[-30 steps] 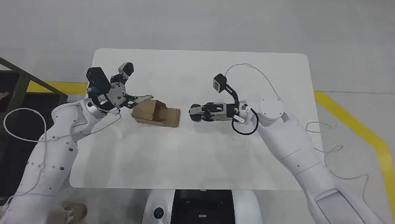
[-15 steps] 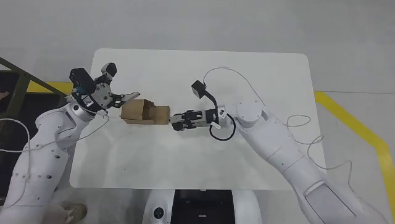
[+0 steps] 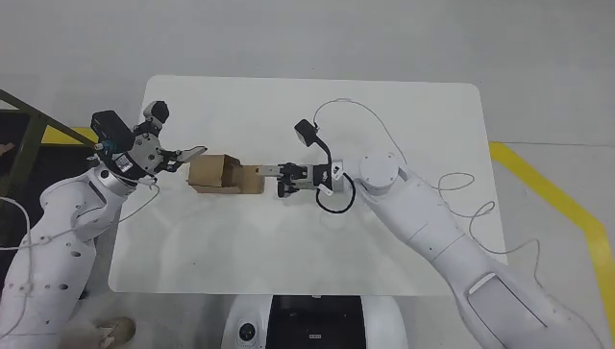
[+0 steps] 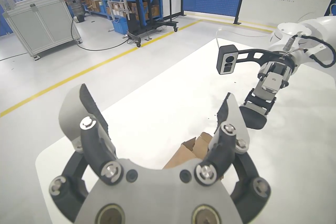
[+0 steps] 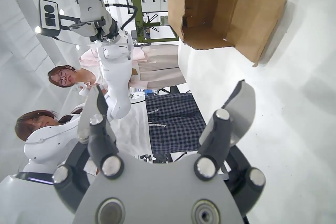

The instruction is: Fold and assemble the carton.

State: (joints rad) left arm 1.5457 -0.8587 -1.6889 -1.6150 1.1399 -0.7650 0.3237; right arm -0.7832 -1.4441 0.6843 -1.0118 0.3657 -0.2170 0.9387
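A brown carton [image 3: 226, 174] lies on its side at the left middle of the white table [image 3: 404, 243]. In the right wrist view the carton [image 5: 236, 22] turns its open end with loose flaps toward the camera. My left gripper [image 3: 183, 154] hovers open just off the carton's left end, nothing between its fingers. From the left wrist, the left gripper [image 4: 155, 107] stands above the carton [image 4: 183, 156]. My right gripper [image 3: 273, 177] is open at the carton's right end, a short gap away, and the right gripper [image 5: 168, 99] holds nothing.
A thin white cable [image 3: 384, 118] loops over the table behind the right arm. The table's left edge [image 3: 135, 176] runs close under the left arm. Bare tabletop lies in front of and behind the carton.
The carton has shifted a little to the left. My right gripper came leftward up to its right end. My left gripper drew back leftward.
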